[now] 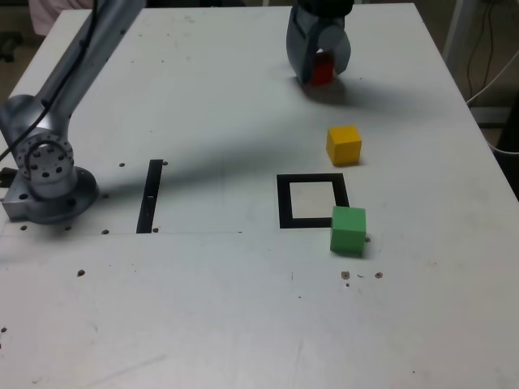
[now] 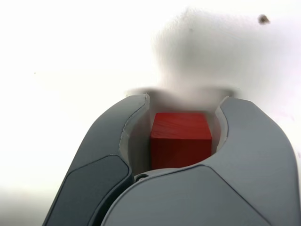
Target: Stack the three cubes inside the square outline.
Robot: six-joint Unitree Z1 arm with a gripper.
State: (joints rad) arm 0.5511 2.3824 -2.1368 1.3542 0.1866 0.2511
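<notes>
At the far side of the white table my gripper points down over the red cube. In the wrist view the red cube sits between the two grey jaws of the gripper, which have shut against its sides. The cube looks to be just above the table. The yellow cube stands alone nearer the camera, just beyond the square outline. The green cube stands on the outline's near corner at the exterior view's right. The outline's white centre is bare.
A straight black strip lies on the table toward the exterior view's left. The arm's base is bolted near the left edge, and the arm reaches over the table's far side. Small dark holes dot the tabletop.
</notes>
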